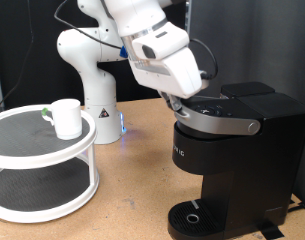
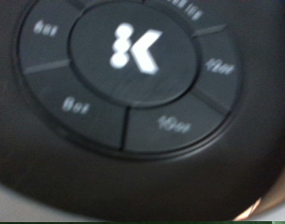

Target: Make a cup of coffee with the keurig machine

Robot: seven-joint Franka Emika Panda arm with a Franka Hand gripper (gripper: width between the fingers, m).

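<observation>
Exterior view first: the white arm's gripper (image 1: 178, 101) is down at the boxy matte-black keurig machine (image 1: 232, 150), right at the front of the silver-grey lid handle (image 1: 220, 124). The lid looks slightly raised at the front. The fingers are at the handle's front, but whether they are spread or pinched I cannot tell. The plain white ceramic cup (image 1: 64, 117) sits well apart, over at this view's left on the upper tier of a round white two-level stand (image 1: 42, 160); the round drip tray (image 1: 197, 217) has nothing on it.

Wrist view: the camera is filled by the round button panel (image 2: 133, 75), its central K brew button (image 2: 135, 49) ringed by size keys. No fingers show.

My read: it's the lid-handling step, calling for moving the lid by its handle, though no cup waits under the spout.
</observation>
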